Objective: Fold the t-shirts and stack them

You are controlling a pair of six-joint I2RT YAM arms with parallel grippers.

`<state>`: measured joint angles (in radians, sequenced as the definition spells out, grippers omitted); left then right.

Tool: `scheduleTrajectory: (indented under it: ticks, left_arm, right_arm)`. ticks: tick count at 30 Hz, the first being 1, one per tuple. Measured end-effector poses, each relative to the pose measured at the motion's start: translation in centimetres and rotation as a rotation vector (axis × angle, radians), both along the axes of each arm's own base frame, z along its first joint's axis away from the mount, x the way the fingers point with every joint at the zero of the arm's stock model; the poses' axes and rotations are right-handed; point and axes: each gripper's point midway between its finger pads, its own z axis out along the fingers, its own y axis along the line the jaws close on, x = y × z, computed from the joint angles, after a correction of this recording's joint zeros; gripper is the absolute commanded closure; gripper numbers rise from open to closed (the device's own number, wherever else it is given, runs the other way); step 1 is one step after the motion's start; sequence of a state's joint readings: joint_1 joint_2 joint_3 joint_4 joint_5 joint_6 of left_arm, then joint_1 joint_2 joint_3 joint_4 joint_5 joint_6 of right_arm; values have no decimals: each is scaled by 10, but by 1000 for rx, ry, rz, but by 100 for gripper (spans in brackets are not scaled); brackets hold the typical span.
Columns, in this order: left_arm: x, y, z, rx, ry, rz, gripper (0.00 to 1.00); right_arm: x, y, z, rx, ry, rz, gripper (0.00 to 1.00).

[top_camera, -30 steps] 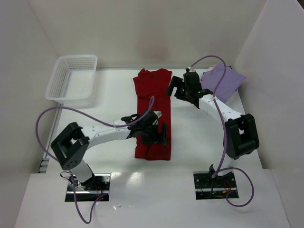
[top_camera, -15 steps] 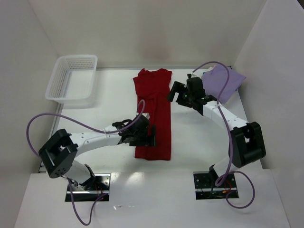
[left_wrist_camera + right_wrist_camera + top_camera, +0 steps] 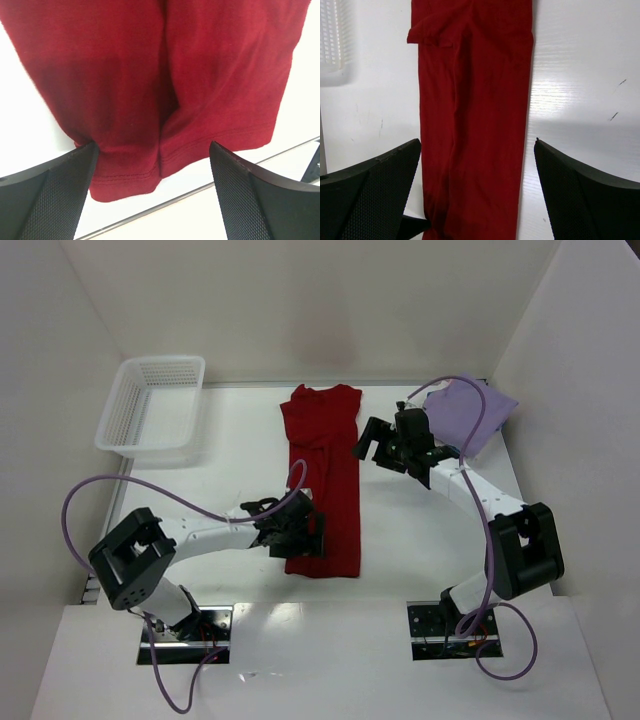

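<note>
We've pulled our left gripper (image 3: 306, 536) back over the near hem of the plain dark red cloth t-shirt (image 3: 323, 475), a long strip mid-table. Its jaws are wide and empty. The right gripper (image 3: 373, 440) has eased nearer, also spread and empty. We'd judge the crosswise fold is next.

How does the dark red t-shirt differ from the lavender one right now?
The dark red t-shirt is folded into a long narrow strip down the table's middle; the lavender t-shirt is a compact square at the far right corner. The left pincer sits open at the red one's near hem; no pincer is at the lavender one. Both are plain cloth lying flat on the white table.
</note>
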<state>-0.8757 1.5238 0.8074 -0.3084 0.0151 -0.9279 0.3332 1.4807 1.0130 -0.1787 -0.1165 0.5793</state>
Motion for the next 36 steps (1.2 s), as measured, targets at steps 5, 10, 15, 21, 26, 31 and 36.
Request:
scheduleTrajectory:
  ticks: [5,10,15,21,26,31,36]
  left_arm:
    - [-4,-10,2,-35,12,-3,1]
    - [-15,-21,4,-65,30,-6,1]
    - [-25,-19,5,-71,55,21,1]
    - [-31,6,35,-68,12,91,1]
    - [-24,12,85,-187,-115,125,1]
    - [-25,21,87,-197,-147,136,1]
    - [-28,28,62,-123,-116,130,1]
  right_arm:
    - [1,0,1,2,-4,0,1]
    - [1,1,1,5,-6,3,1]
    - [-1,1,2,7,-7,6,1]
    - [-26,-4,5,26,-6,3,1]
    - [-59,-2,-6,43,37,0,1]
    - [-112,26,-41,35,161,71,1]
    - [-159,41,-67,4,263,121,1]
